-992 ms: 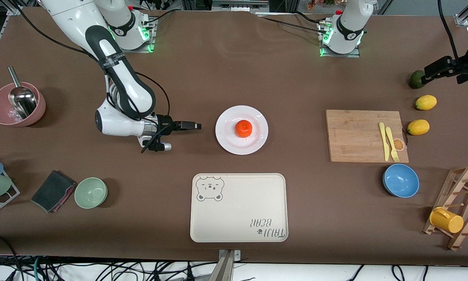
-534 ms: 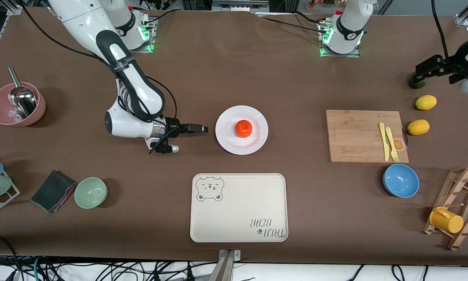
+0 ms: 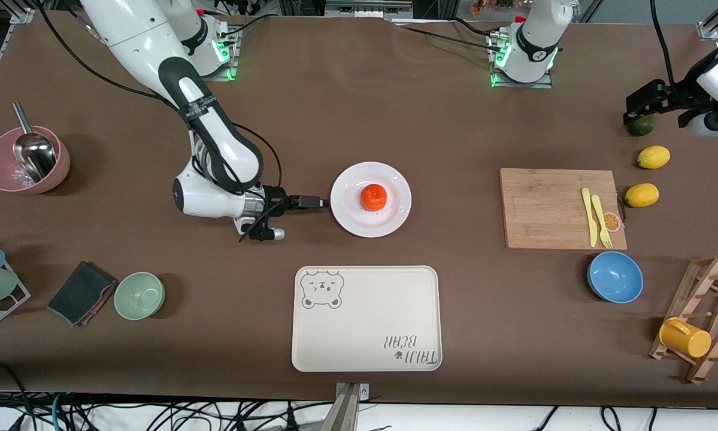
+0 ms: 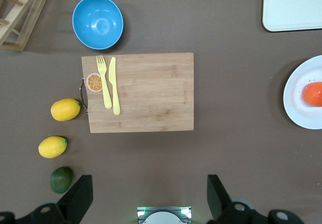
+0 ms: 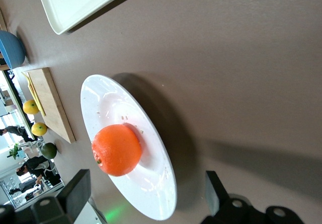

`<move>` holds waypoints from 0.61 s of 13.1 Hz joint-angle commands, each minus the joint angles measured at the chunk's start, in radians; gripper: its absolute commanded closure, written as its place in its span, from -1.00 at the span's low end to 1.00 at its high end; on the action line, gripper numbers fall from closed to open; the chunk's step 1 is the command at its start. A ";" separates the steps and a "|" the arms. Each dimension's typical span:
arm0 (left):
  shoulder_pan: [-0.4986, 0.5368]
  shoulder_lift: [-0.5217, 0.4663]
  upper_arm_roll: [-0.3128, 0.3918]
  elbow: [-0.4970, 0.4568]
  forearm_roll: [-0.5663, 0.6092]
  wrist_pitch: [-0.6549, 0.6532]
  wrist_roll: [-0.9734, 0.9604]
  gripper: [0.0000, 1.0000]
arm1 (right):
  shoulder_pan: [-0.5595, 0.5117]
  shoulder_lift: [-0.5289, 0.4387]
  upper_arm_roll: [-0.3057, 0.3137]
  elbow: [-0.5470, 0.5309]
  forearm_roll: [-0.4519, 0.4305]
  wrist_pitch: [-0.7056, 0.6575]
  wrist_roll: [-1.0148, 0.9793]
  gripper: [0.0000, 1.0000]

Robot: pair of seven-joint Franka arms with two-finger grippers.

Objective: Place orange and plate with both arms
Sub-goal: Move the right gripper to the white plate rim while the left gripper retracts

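Observation:
The white plate (image 3: 348,211) sits mid-table with the orange (image 3: 373,197) on it. My right gripper (image 3: 325,202) lies low and slanted downward at the plate's rim, on the side toward the right arm's end of the table. In the right wrist view the plate (image 5: 111,105) and orange (image 5: 116,150) are close. The right gripper (image 5: 146,204) is open with the rim just ahead of its fingers. My left gripper (image 3: 636,106) is open and empty in the air over the dark green fruit (image 3: 641,126). In the left wrist view the left gripper (image 4: 148,196) is far from the plate (image 4: 298,90).
The cream bear-print tray (image 3: 366,318) lies nearer to the front camera than the plate. A wooden board (image 3: 550,206) with yellow cutlery, two lemons (image 3: 653,157), a blue bowl (image 3: 615,276) and a rack sit toward the left arm's end. Green and pink bowls sit toward the right arm's end.
My right gripper has moved along the table to the plate's rim. My left gripper has drifted toward the middle of the table, over the green fruit. Plate and orange have not moved.

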 commanded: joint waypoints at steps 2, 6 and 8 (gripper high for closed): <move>0.021 -0.035 -0.010 -0.040 0.007 0.022 -0.005 -1.00 | 0.026 0.049 0.003 0.053 0.023 0.046 -0.017 -1.00; 0.044 -0.013 -0.004 -0.018 0.007 0.021 -0.001 -1.00 | 0.066 0.089 0.003 0.088 0.025 0.086 -0.008 -1.00; 0.044 -0.013 -0.007 -0.018 0.007 0.019 -0.003 -1.00 | 0.080 0.091 0.003 0.088 0.020 0.101 -0.011 -1.00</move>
